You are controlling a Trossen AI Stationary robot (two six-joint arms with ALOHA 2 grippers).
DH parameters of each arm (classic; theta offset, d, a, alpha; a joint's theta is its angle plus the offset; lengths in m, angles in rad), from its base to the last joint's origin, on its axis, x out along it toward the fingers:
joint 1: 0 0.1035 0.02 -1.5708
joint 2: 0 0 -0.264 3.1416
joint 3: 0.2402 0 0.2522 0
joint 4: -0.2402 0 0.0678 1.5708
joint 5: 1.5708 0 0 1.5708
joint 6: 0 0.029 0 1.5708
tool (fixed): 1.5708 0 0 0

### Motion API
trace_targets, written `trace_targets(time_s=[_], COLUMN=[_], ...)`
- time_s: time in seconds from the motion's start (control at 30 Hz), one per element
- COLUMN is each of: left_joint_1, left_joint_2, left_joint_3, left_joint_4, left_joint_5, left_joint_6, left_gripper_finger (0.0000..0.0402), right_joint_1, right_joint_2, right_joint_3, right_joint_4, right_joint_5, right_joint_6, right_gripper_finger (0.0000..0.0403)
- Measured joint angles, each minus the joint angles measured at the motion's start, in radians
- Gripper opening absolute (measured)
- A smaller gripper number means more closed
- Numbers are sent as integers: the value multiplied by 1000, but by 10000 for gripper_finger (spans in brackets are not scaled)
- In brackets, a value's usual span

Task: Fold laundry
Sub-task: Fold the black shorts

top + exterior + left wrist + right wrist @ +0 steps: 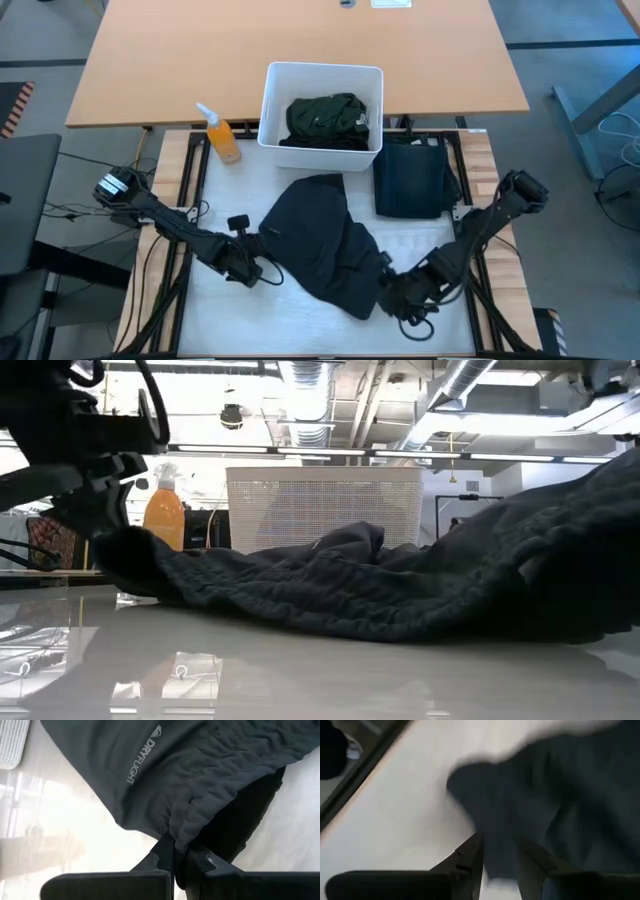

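Garment in work: black garment [322, 238] lies crumpled in the middle of the white worktop [240, 318], between the two arms, its lettered side showing in the left wrist view.
Left gripper [252, 266]: at the garment's left edge, low over the worktop; jaws together, clamped on a bunched hem of the black garment.
Right gripper [392, 288]: at the garment's lower right corner; jaws partly apart with dark cloth below them, not holding the black garment.
Navy trousers [412, 178]: folded flat on the worktop, just right of the bin, apart from the black garment.
Green shirt [326, 120]: bundled inside the white bin [272, 108] at the worktop's far edge.
Spray bottle [222, 136]: orange, upright, just left of the bin.
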Motion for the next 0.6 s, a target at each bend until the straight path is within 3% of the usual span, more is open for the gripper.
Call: trace_targets(time_s=[0.17,0.47,0.6], left_joint_1=[0,0,0], left_joint_2=[0,0,0], left_joint_3=[2,2,2], left_joint_4=[-12,-12,-9], left_joint_5=[7,7,13], left_joint_6=[-11,-27,-28], left_gripper_finger=[0,0,0], right_joint_1=[17,57,84], right_joint_2=[3,96,171], right_joint_3=[0,0,25], right_joint_4=[140,135,118], right_joint_5=[74,87,116], right_joint_6=[-119,-175,-249], right_gripper_finger=[145,246,264])
